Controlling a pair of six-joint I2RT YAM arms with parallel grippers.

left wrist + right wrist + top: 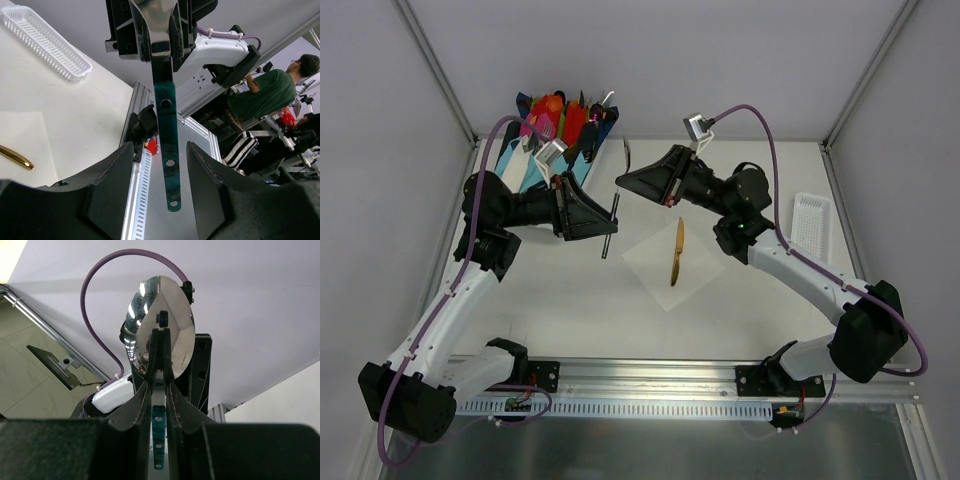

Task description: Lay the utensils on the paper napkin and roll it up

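Observation:
A spoon (611,228) with a dark handle hangs upright in the air, left of the paper napkin (655,270). My right gripper (620,183) is shut on its neck; in the right wrist view the silvery bowl (161,305) rises above the fingertips (153,355). My left gripper (160,150) straddles the teal-dark riveted handle (167,150) with a gap on each side, jaws open. The golden-yellow utensil (676,252) lies on the napkin (20,135), and its tip (16,157) shows in the left wrist view.
A bundle of bright pink, red and orange cutlery with blue wraps (560,125) lies at the back left. A white slotted tray (810,220) sits at the right edge of the table. A metal rail (650,385) runs along the near edge.

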